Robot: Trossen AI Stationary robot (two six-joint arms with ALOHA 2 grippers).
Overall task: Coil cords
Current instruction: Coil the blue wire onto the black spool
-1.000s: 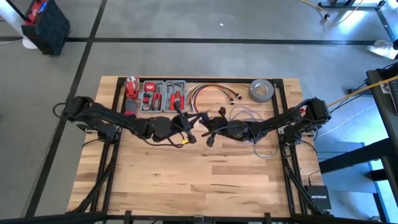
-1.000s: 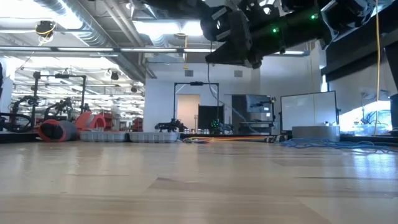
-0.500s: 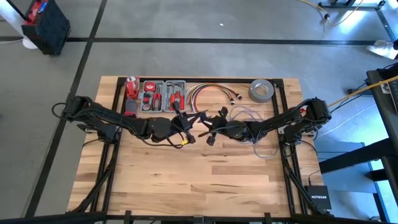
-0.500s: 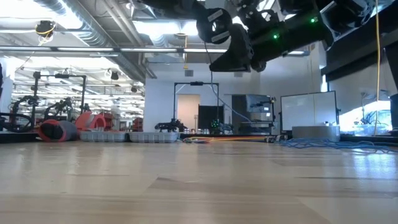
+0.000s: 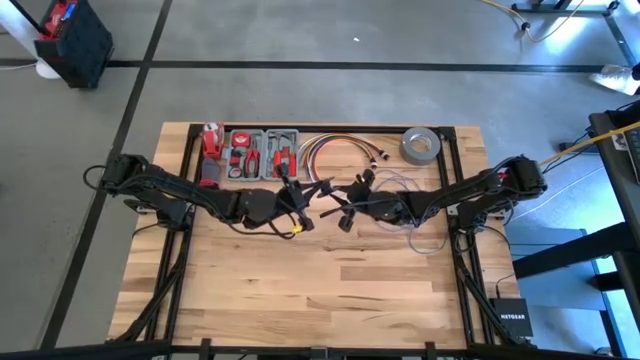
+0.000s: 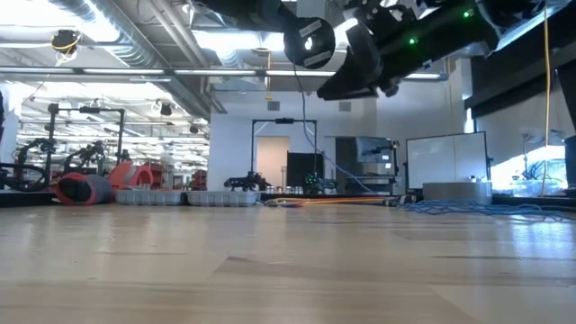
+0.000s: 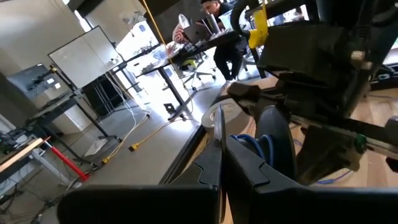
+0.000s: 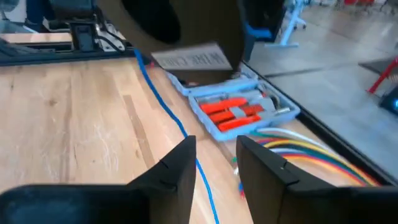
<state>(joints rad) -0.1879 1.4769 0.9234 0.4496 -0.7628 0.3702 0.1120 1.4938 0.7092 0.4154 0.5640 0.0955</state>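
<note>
2 end effectors mid-table, left (image 5: 308, 205) clenched, right (image 5: 343, 205) parted, tool tray (image 5: 263, 152) holding red-handled tools

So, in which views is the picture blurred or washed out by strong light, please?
Right wrist view: the dark round object close to the lens is blurred, while the thin blue wire stays readable. Left wrist view: bright windows wash out the room behind. Low view: ceiling lights glare behind the dark arms. High view: even light, only a bright patch on the floor at the upper right.
</note>
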